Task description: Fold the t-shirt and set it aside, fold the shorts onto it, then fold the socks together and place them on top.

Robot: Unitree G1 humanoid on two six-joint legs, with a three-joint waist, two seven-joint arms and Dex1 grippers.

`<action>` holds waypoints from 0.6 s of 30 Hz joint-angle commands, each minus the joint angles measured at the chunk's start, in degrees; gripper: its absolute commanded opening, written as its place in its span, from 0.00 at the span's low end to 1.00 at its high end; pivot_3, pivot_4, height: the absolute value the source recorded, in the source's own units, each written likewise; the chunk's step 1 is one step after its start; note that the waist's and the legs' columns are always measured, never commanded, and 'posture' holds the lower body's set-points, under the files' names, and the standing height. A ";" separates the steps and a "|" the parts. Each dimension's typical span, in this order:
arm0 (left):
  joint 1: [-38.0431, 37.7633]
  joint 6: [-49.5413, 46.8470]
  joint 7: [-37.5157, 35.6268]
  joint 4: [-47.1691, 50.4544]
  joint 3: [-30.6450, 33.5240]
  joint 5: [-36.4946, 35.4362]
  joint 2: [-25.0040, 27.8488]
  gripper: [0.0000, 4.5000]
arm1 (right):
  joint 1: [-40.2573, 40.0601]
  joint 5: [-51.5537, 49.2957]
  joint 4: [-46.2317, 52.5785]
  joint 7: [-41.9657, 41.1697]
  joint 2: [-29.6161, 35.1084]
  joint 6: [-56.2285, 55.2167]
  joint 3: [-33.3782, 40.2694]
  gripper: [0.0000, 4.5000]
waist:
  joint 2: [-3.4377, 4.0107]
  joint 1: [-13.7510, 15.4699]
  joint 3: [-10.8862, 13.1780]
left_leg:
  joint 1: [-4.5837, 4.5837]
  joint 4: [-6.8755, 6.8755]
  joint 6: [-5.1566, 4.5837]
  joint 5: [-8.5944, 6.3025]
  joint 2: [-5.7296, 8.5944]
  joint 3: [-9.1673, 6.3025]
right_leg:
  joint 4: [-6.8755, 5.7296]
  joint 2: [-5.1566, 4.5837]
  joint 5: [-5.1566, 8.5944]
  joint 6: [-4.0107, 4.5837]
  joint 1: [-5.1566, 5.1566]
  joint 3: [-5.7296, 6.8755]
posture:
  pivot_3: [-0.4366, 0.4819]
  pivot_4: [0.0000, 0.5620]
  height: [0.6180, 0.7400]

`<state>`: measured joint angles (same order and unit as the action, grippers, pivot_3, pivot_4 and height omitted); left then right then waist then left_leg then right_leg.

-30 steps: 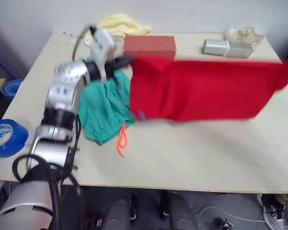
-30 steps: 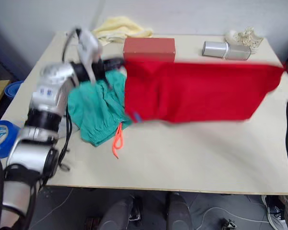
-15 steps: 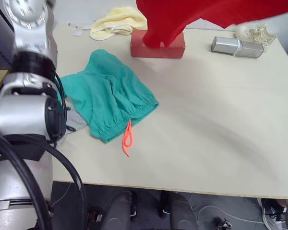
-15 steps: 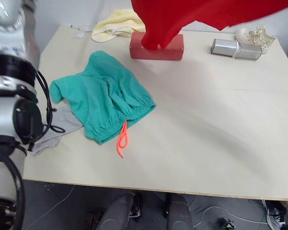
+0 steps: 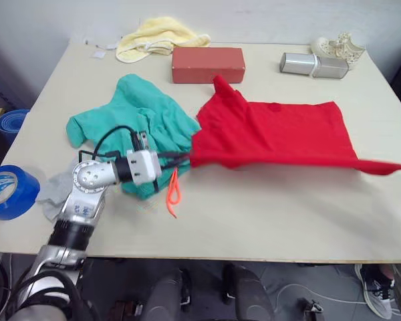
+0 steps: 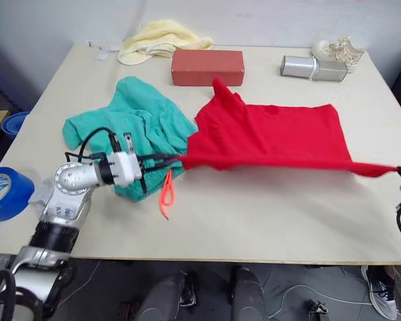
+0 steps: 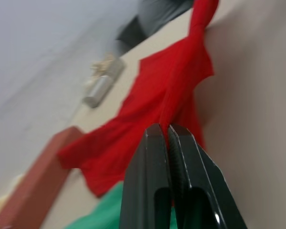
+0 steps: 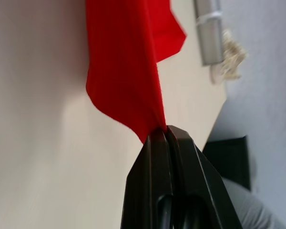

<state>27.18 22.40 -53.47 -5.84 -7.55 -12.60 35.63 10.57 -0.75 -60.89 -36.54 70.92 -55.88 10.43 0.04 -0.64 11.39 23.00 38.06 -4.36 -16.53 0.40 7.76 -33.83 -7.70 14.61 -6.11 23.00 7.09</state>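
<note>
The red t-shirt (image 5: 274, 134) is stretched across the middle and right of the table (image 5: 267, 221). My left gripper (image 5: 186, 156) is shut on its left corner, low over the tabletop beside the shorts. My right gripper (image 6: 399, 172) is shut on the far right corner at the table's right edge. Both wrist views show red cloth pinched between the shut fingers (image 7: 155, 143), (image 8: 155, 148). The teal shorts (image 5: 140, 117) lie crumpled left of the t-shirt, with the orange drawstring (image 5: 172, 195) trailing toward the front. Grey sock fabric (image 5: 53, 192) shows at the left edge, partly hidden by my left arm.
Along the back of the table lie a pale yellow cloth (image 5: 157, 37), a red brick-shaped block (image 5: 208, 65), a silver cylinder (image 5: 313, 65) and a white ornament (image 5: 337, 47). A blue tape roll (image 5: 10, 190) sits off the left edge.
The t-shirt, held high in the air half a second ago, has come down and now lies partly on the table, its front edge still held up. Both grippers have dropped low with it.
</note>
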 commanded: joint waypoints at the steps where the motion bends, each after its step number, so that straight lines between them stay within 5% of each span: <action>1: -2.36 -6.06 -4.35 6.36 1.74 -4.86 3.57 0.00 | -4.17 -4.53 0.60 -3.86 -0.45 0.56 3.32 0.00 | 0.00 0.06 0.00 | -0.25 0.00 0.07 -0.04 -0.06 -0.11 | 0.05 -0.02 -0.01 0.05 -0.33 -0.14 | 0.48 0.27 1.00; 9: -13.75 -23.35 -19.77 22.11 -3.23 -13.98 13.66 0.00 | -16.53 -6.91 6.14 -8.29 -1.33 0.80 4.73 0.00 | 0.10 -0.37 -0.06 | -0.75 -0.03 0.60 -0.50 -0.24 -0.05 | -0.23 -0.19 0.48 0.56 -0.43 -0.22 | 0.48 0.27 1.00; 18: -17.12 -37.32 -17.03 29.65 -4.02 -12.16 17.96 0.00 | -27.28 -5.01 8.39 -3.80 -0.27 5.40 7.77 0.00 | 0.20 -0.31 -0.12 | -0.86 -0.03 0.96 -0.71 -0.31 -0.07 | -0.22 -0.16 0.53 0.63 -0.47 -0.32 | 0.48 0.27 1.00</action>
<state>9.82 -9.99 -71.41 22.11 -14.02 -23.67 51.51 -15.50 -5.47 -51.31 -43.17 69.20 -54.36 14.02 0.24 -0.94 11.27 22.15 38.03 -3.40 -17.24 0.08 7.69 -34.07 -7.85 15.15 -5.46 22.55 6.77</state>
